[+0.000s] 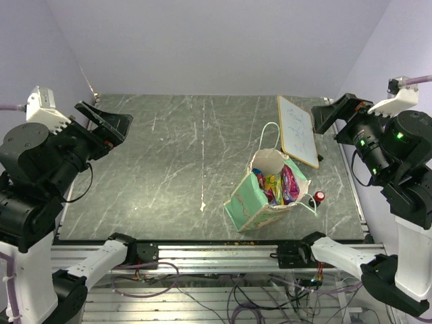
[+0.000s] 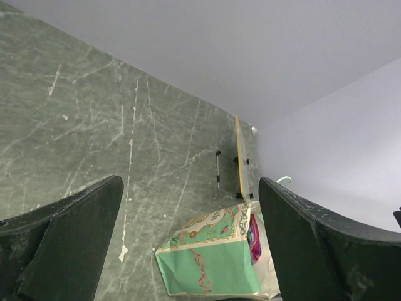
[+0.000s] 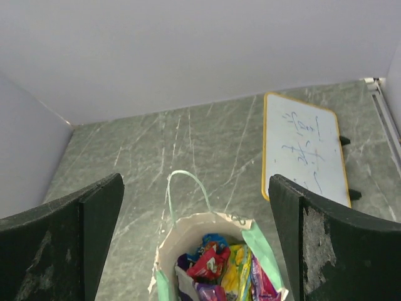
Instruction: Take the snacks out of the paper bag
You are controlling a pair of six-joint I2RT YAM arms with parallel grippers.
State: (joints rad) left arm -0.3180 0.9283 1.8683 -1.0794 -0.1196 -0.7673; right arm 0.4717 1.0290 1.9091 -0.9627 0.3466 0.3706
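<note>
The mint-green paper bag [image 1: 260,199] stands tilted on the table, right of centre, its mouth open upward. It also shows in the left wrist view [image 2: 210,257] and the right wrist view [image 3: 185,241]. Several shiny snacks [image 1: 278,185] in red, yellow, purple and blue fill it [image 3: 229,269]. My left gripper [image 1: 108,121] is open and empty, raised at the far left, well away from the bag. My right gripper [image 1: 331,111] is open and empty, raised at the far right to the right of the whiteboard.
A white whiteboard [image 1: 297,129] with a yellow rim lies behind the bag [image 3: 304,147]. A small red-capped black knob [image 1: 317,197] sits against the bag's right side. The table's metal front rail [image 1: 223,253] runs along the near edge.
</note>
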